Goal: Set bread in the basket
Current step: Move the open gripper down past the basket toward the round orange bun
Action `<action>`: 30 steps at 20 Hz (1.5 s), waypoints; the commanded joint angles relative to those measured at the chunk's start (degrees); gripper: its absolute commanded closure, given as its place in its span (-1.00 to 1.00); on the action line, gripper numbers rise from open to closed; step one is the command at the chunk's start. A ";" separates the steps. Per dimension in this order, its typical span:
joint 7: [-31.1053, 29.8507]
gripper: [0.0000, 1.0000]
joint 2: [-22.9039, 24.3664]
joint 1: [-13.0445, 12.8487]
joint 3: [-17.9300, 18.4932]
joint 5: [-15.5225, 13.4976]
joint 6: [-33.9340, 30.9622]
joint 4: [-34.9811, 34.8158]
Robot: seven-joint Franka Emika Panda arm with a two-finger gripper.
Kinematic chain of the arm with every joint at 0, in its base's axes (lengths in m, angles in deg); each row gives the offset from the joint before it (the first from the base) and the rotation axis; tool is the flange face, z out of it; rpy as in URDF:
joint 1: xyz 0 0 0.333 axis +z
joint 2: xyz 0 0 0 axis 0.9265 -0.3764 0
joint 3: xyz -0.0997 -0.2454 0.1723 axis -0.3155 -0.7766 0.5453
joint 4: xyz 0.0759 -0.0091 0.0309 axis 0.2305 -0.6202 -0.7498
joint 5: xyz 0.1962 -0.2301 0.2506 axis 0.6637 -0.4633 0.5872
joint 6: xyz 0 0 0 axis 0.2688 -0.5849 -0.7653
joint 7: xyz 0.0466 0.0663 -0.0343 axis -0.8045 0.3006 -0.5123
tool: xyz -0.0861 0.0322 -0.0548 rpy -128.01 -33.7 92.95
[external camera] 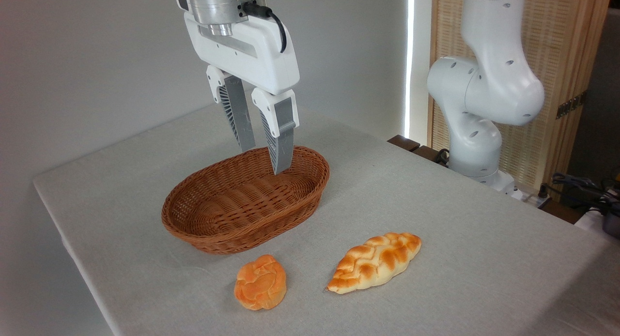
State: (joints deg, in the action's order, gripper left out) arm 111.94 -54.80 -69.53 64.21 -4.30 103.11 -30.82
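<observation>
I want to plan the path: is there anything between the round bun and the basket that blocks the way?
Nothing visible blocks it. The round bun lies on bare cloth just in front of the basket, apart from its rim. The braided loaf lies to the right, off that path. The hand hangs open above the empty basket.

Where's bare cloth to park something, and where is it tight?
Free: the wide stretch right of the basket toward the arm base, and the back-left corner behind the basket. Tight: the front strip, where the round bun and braided loaf lie near the basket. The gripper hangs over its far end.
</observation>
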 commanded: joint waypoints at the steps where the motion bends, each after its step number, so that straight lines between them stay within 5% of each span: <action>1: -0.50 -1.00 0.92 -0.48 0.91 -0.66 -0.47 -0.77; 14: -0.41 -1.00 1.01 -0.47 0.64 -0.57 2.52 -2.79; 19: -0.24 -1.00 1.01 -0.82 0.12 0.22 9.02 -7.44; 23: -0.06 -1.00 0.83 -1.00 -1.03 5.05 19.02 -13.15; 30: -0.06 -1.00 -0.22 -0.91 -0.94 5.93 30.81 -21.50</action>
State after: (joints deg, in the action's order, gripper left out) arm 111.95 -55.42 -70.26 63.02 0.55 129.47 -48.16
